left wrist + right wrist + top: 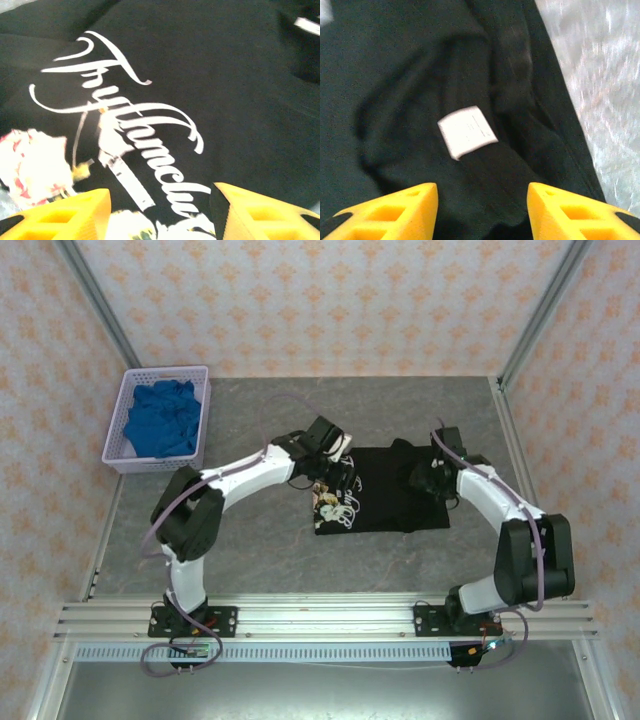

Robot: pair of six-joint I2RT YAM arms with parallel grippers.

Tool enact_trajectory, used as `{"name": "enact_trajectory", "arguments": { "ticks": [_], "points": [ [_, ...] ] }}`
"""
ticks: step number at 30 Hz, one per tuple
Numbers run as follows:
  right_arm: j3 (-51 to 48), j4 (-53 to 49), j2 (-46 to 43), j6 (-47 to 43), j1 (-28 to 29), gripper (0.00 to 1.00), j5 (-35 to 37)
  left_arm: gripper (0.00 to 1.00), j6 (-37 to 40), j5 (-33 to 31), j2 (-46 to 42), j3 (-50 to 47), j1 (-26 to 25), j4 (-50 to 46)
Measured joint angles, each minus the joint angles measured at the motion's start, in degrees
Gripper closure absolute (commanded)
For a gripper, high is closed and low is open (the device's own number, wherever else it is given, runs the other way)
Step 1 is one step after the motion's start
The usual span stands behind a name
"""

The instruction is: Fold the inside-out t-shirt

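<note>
Right now the inside-out t-shirt [385, 490] lies on the counter [250, 550] as a rough dark rectangle, directly beneath both arms.

L end effector [160, 200]: fingers apart, nothing pinched. The white script graphic [125, 130] sits just ahead of and under its tips.

R end effector [482, 200]: fingers apart too, empty. The neck tag [467, 131] is just ahead of its gap. Rumpled layers lie around the tag, w/ the shirt's edge and bare counter off to one side.

Likely step: getting a fresh hold for the next fold.
- Each end effector should probably drop straight down at an edge or corner, not mid-panel, so it pinches all layers and not just the top one.
- R side needs care b/c the ridges near the tag could bunch up. It'd be better to shift toward the edge beside it first.
- Both should lift together and level, else the rectangle may skew.
- The basket [165, 371] w/ blue cloth [162, 420] is well apart from the L end effector and no obstacle.
</note>
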Motion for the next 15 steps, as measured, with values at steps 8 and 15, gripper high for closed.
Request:
{"name": "enact_trajectory", "arguments": {
  "ticks": [8,15],
  "points": [
    [3.76,4.22,13.49,1.73,-0.76,0.59,-3.02,0.44,0.52,-0.02,5.05,-3.1,-1.55,-2.05],
    [17.9,8.81,25.46,0.72,5.16,0.62,-8.66,0.44,2.56,1.11,-4.0,-15.13,-9.73,-0.31]
  ]
}}
